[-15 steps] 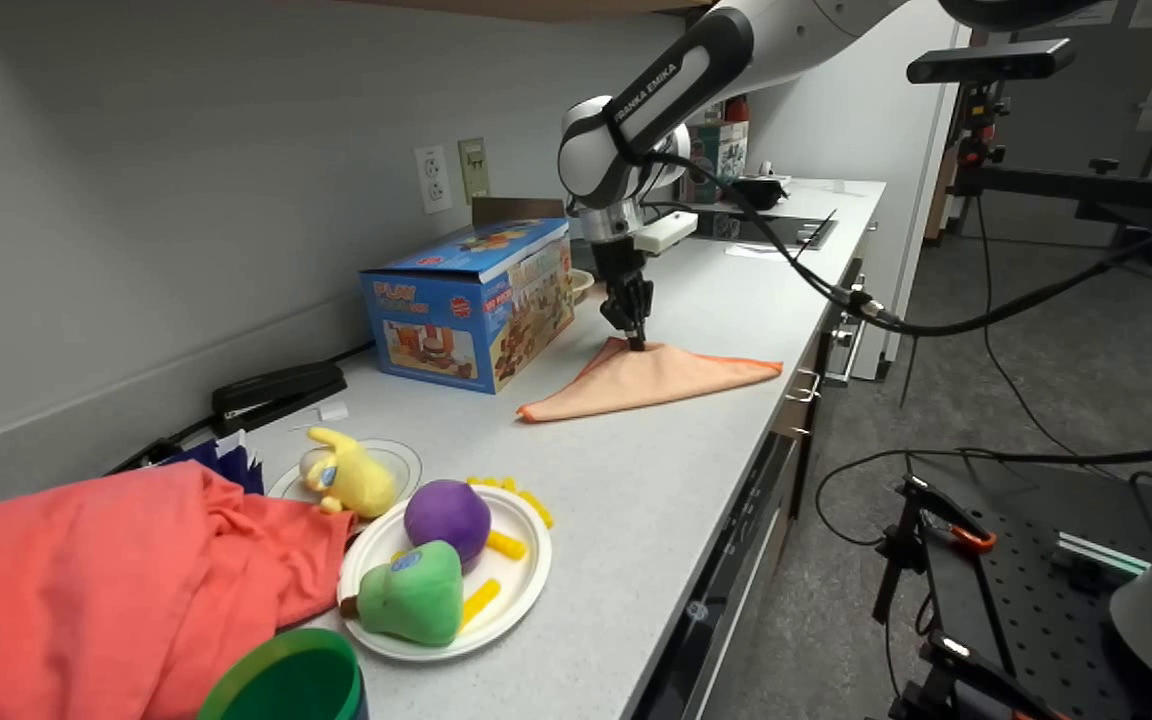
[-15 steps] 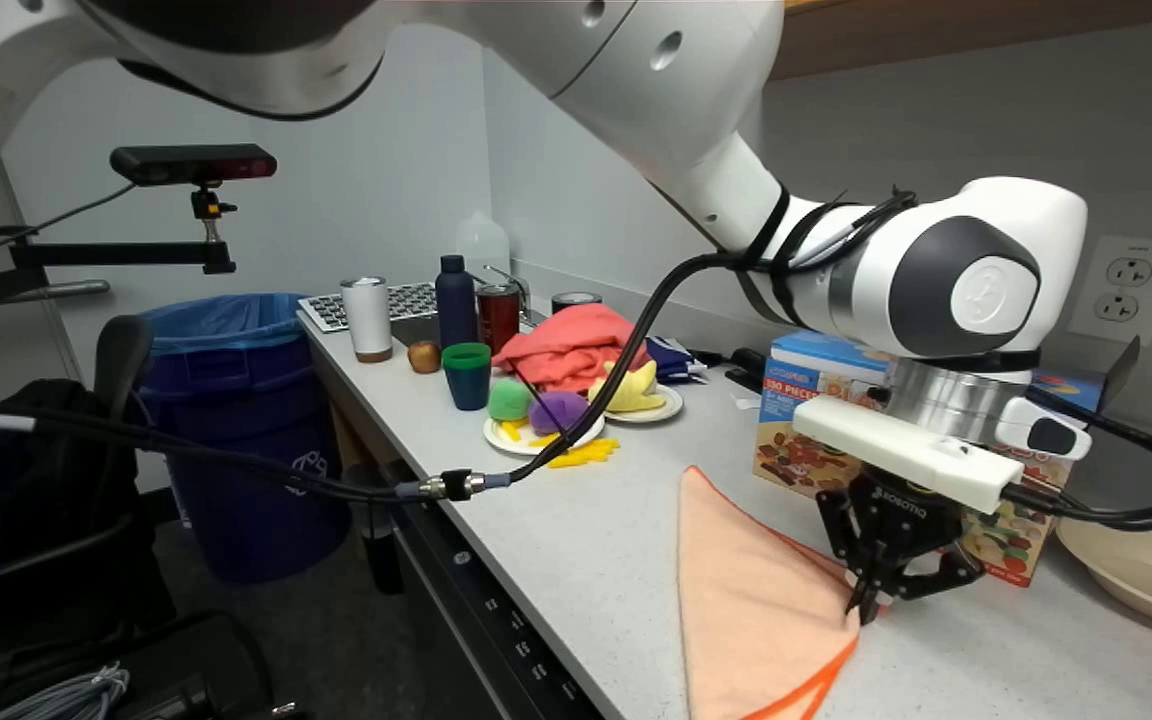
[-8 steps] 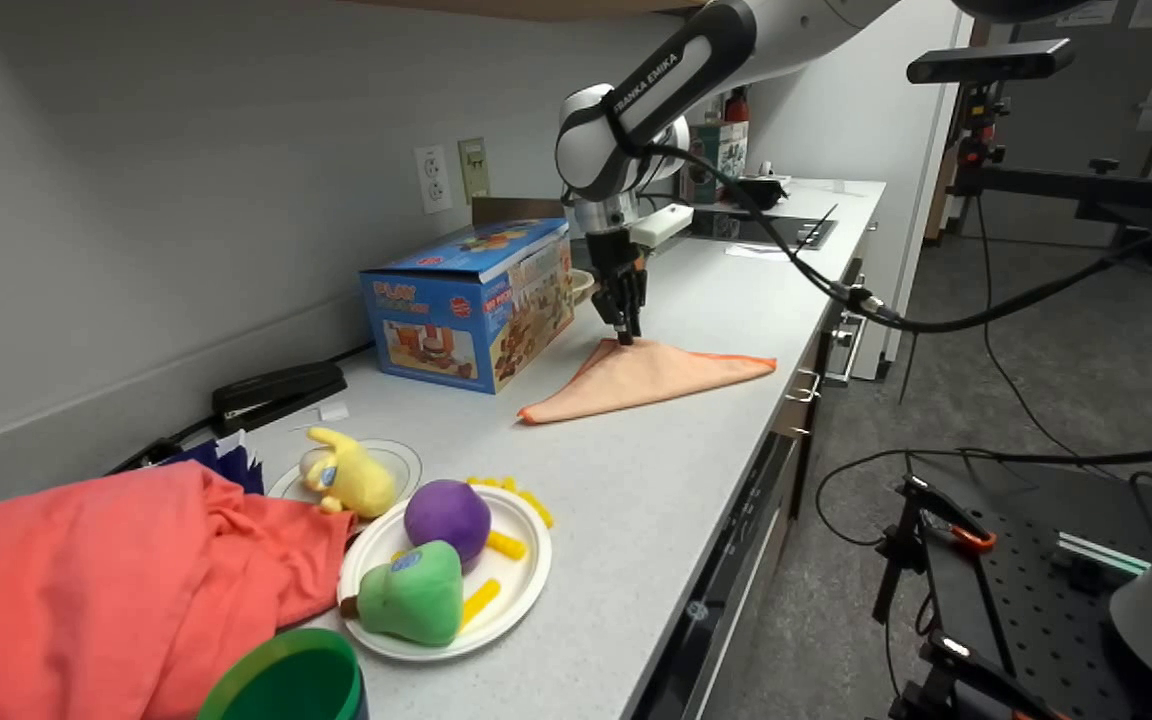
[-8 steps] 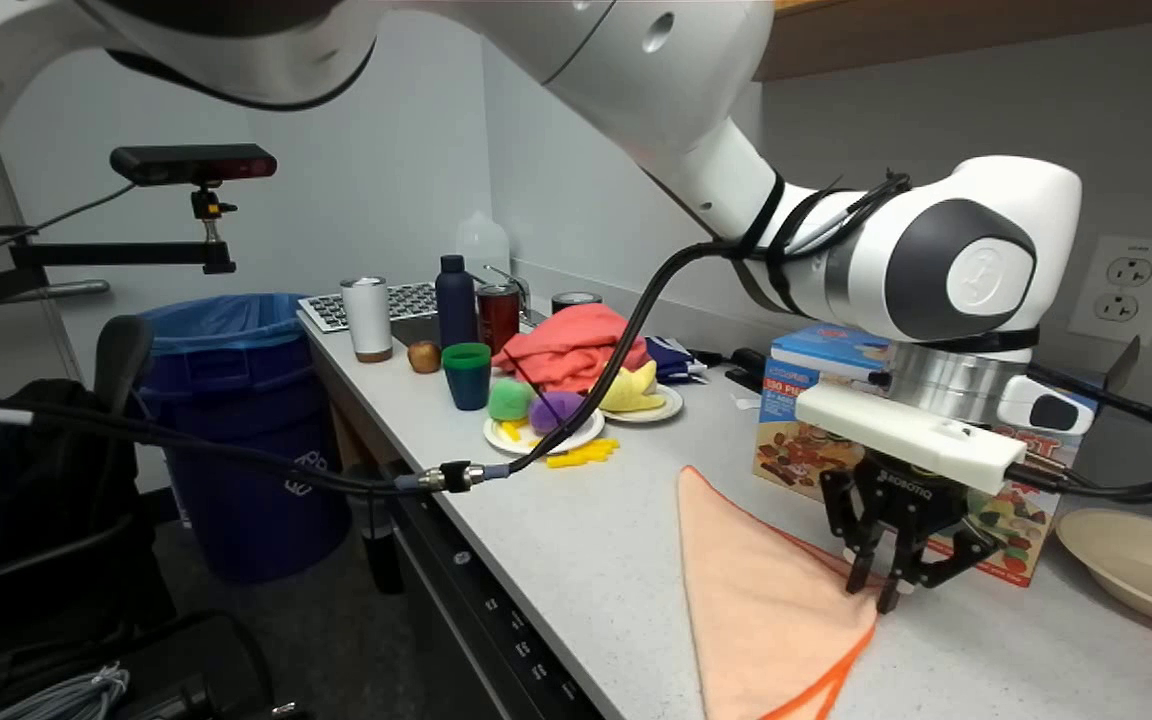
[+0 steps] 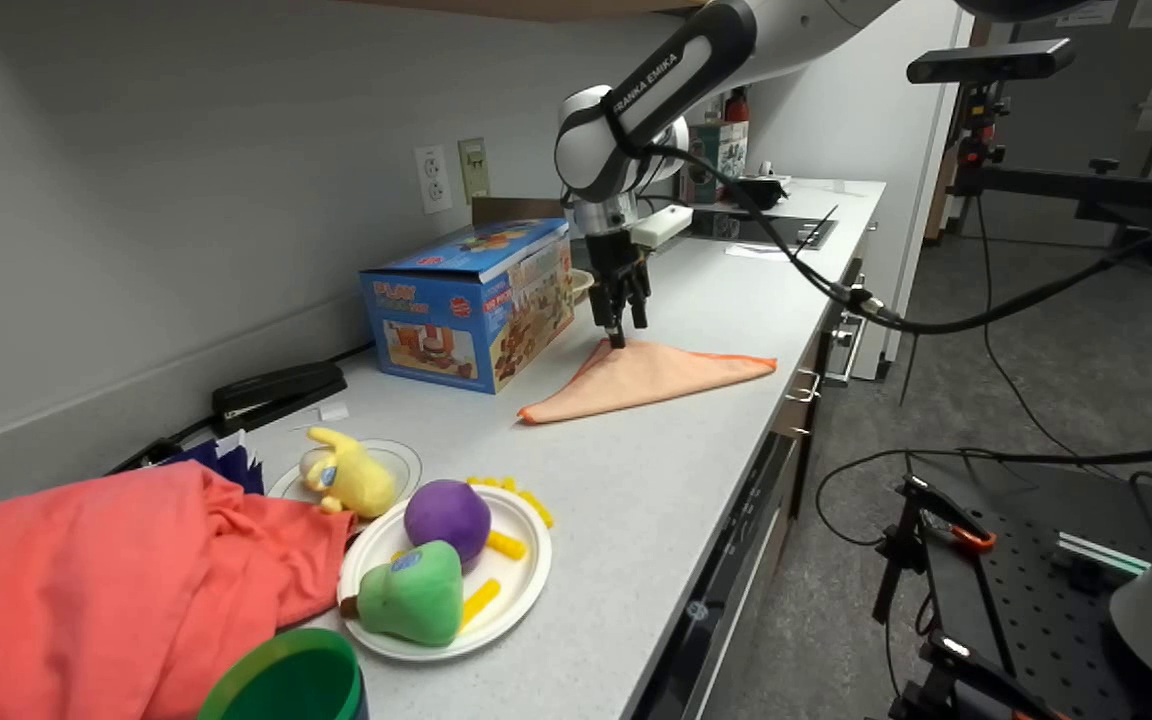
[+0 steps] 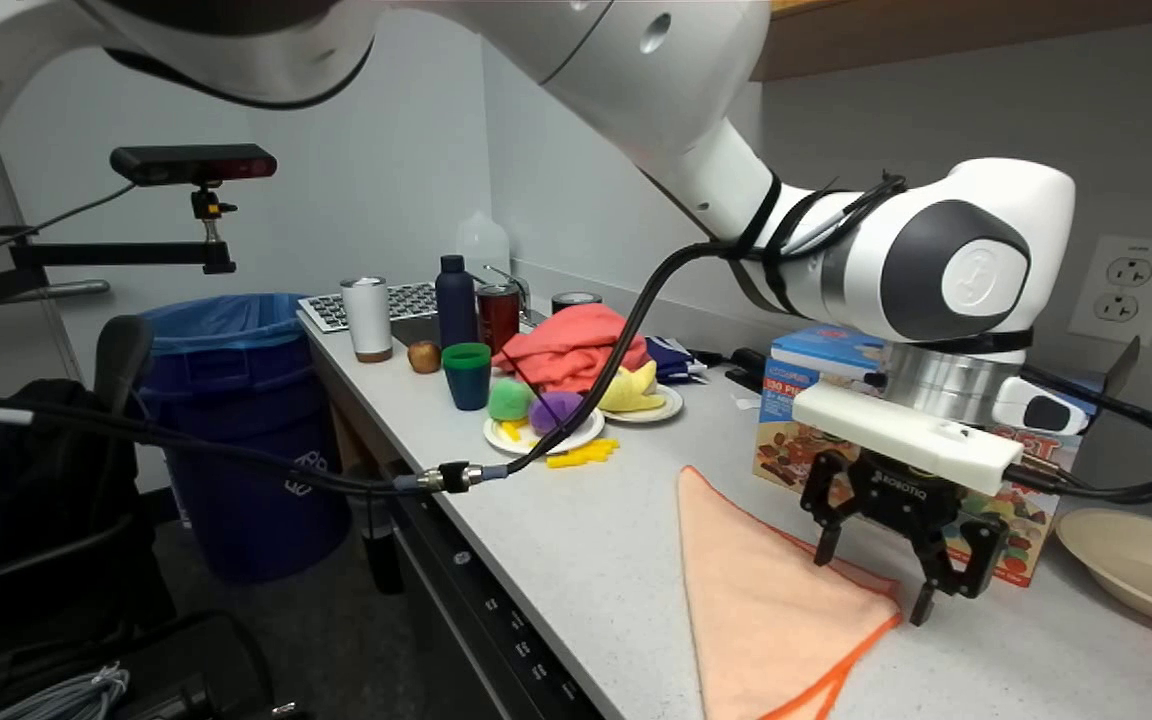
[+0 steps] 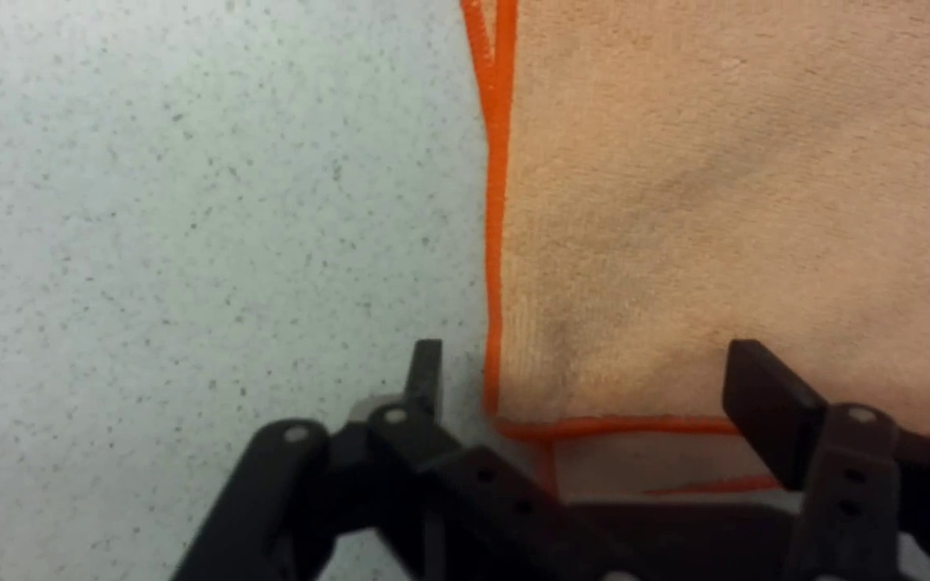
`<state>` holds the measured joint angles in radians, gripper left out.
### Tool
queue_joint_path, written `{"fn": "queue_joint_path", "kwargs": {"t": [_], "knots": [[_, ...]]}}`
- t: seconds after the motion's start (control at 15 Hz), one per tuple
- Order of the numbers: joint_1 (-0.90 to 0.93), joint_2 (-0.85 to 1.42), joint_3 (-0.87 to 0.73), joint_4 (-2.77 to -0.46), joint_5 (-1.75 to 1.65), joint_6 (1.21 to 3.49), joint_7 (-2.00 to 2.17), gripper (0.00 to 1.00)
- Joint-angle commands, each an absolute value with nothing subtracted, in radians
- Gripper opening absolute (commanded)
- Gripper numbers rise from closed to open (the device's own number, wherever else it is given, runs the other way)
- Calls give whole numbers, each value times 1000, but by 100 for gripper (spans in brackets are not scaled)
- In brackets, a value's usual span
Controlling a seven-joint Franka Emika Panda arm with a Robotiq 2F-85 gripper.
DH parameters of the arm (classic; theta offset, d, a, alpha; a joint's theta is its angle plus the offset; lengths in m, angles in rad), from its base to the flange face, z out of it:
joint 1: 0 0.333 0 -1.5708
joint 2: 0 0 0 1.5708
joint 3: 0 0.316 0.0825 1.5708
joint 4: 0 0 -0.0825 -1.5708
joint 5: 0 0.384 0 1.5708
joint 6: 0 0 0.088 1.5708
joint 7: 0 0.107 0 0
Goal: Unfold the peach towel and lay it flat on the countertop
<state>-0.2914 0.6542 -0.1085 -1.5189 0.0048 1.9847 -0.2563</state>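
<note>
Peach towel [image 5: 651, 384] lies folded in a triangle on the worktop [image 5: 581, 580], one corner near the front edge. Gripper [image 7: 586, 349]: jaws spread wide, straddling another corner, nothing held between them.

Printed words are showing.
The arm [image 5: 684, 85] is reading "FRANKA EMIKA", the gripper [image 6: 872, 585] "ROBOTIQ"; the box [image 5: 461, 300] is displaying "PLAY" and a partly hidden "130 PI"; a bin [image 6: 246, 400] is bearing a recycling sign [image 6: 301, 488].
</note>
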Motion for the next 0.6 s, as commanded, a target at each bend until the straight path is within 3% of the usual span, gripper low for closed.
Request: {"fn": "queue_joint_path", "kwargs": {"t": [0.0, 0.07, 0.2, 0.33, 0.53], "knots": [[-305, 655, -106, -1517, 10, 1969, -280, 100], [-310, 657, -105, -1519, 12, 1965, -284, 98], [-320, 662, -101, -1516, 21, 1955, -295, 74], [-324, 666, -100, -1514, 24, 1945, -301, 65], [-326, 670, -100, -1509, 22, 1935, -304, 39]]}}
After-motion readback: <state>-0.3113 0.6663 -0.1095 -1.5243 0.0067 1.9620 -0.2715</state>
